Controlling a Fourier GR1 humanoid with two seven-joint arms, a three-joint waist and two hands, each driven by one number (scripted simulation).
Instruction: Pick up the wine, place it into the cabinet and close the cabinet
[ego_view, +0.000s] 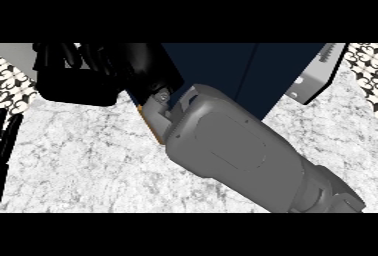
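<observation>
My right hand (81, 85) is a black mass at the upper left, close to the camera. Its grey forearm (229, 145) comes in from the lower right and crosses the middle of the view. The hand sits against the left side of a dark blue cabinet (221, 75) at the top centre. A thin wood-coloured edge (151, 126) of the cabinet shows just below the wrist. No wine bottle shows anywhere; the hand and forearm hide what lies behind them. My left hand is out of the picture.
A grey panel with a metal fitting (317, 75) slants at the cabinet's right. The white marbled counter (74, 165) spreads below. Patterned tiles (15, 85) show at the left and right edges.
</observation>
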